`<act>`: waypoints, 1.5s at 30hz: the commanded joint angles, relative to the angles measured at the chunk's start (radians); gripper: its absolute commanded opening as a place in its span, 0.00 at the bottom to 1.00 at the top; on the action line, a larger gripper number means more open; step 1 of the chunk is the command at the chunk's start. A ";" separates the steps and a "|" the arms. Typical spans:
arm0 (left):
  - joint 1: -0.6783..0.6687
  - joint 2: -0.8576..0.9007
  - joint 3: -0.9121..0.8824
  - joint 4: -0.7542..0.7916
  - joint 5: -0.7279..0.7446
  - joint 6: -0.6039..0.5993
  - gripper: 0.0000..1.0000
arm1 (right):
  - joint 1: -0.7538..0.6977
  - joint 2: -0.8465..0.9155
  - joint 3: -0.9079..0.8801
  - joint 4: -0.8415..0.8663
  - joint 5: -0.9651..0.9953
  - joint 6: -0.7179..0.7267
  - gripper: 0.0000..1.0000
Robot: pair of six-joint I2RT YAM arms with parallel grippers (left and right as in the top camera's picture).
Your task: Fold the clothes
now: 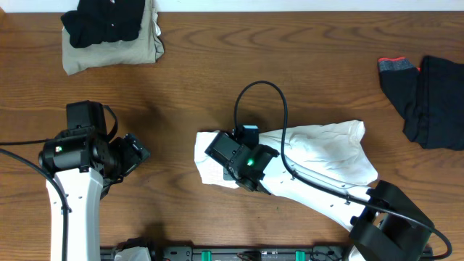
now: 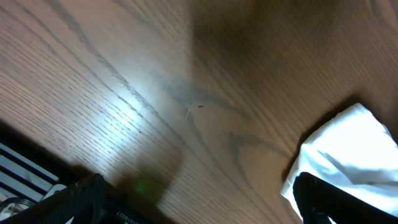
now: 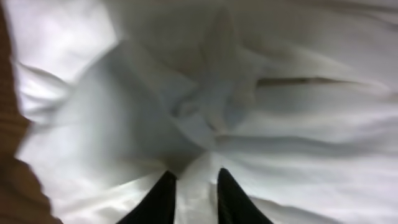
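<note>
White shirt (image 1: 319, 148) bunched on the table (image 1: 217, 72) right of centre, long axis left to right. Right gripper (image 3: 191, 186) down on its left end, narrowly parted around a cloth ridge; grip unclear. Left gripper (image 1: 136, 152) wide, empty, farther off.

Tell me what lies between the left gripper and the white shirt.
Only bare table lies between left gripper and white shirt, seen in the overhead view.
</note>
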 commanded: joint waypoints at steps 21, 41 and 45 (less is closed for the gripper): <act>0.004 -0.006 -0.014 0.005 -0.019 -0.002 0.98 | -0.102 -0.118 0.114 0.048 -0.570 -0.568 0.32; 0.004 -0.006 -0.014 0.005 -0.019 -0.002 0.98 | -0.214 0.175 0.114 -0.047 -0.472 -0.595 0.42; 0.004 -0.006 -0.014 0.006 -0.019 -0.002 0.98 | -0.238 0.175 0.114 -0.072 -0.471 -0.603 0.43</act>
